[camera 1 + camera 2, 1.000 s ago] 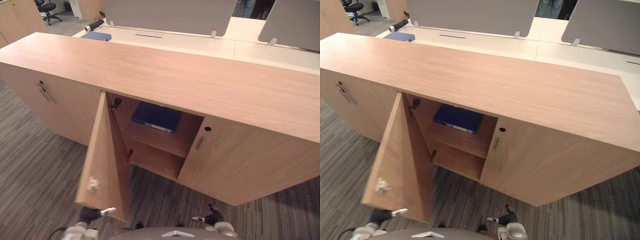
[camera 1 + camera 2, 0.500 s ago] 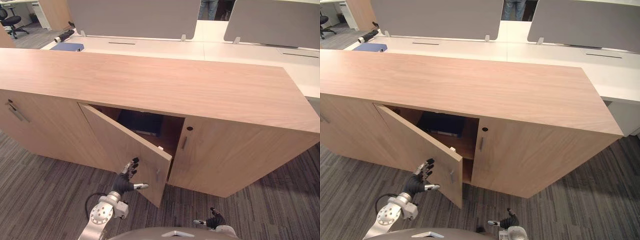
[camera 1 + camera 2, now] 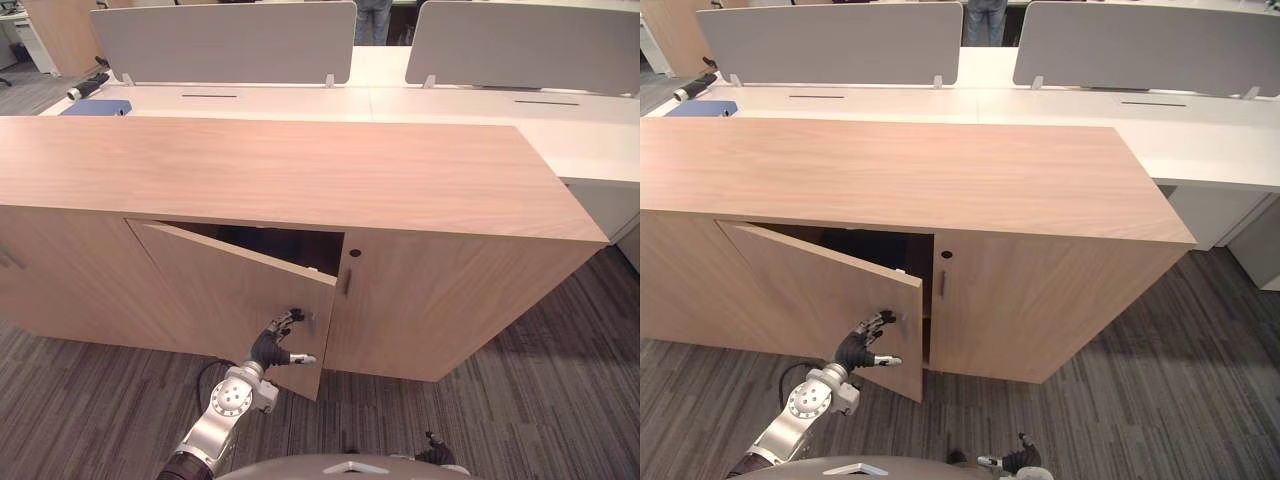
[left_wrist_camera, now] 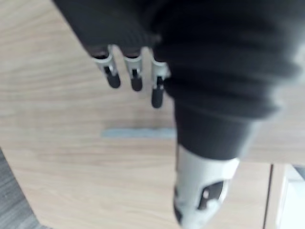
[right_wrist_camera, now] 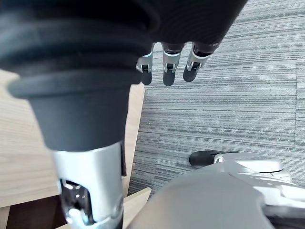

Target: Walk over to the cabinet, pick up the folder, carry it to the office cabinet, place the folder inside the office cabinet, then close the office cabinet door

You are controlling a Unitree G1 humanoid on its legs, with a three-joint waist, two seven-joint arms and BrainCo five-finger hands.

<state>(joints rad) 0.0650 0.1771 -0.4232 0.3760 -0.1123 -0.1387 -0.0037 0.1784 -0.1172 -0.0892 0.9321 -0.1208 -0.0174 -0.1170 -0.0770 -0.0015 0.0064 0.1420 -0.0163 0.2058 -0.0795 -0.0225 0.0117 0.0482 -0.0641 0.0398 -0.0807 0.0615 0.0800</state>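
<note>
Left eye view is showing the door (image 3: 235, 300) of the office cabinet (image 3: 300, 170) swinging from wide open a second ago to nearly shut. The left hand (image 3: 278, 343) is pushing on its outer face near the free edge, fingers (image 4: 135, 78) spread open by the handle (image 4: 138, 133). The folder, seen inside a second ago, is now hiding in the dark gap — I cannot make it out — so the placing looks done and the closing almost finished, while the right hand (image 5: 167, 71) is hanging over the carpet (image 3: 560, 380), fingers relaxed, holding nothing.
</note>
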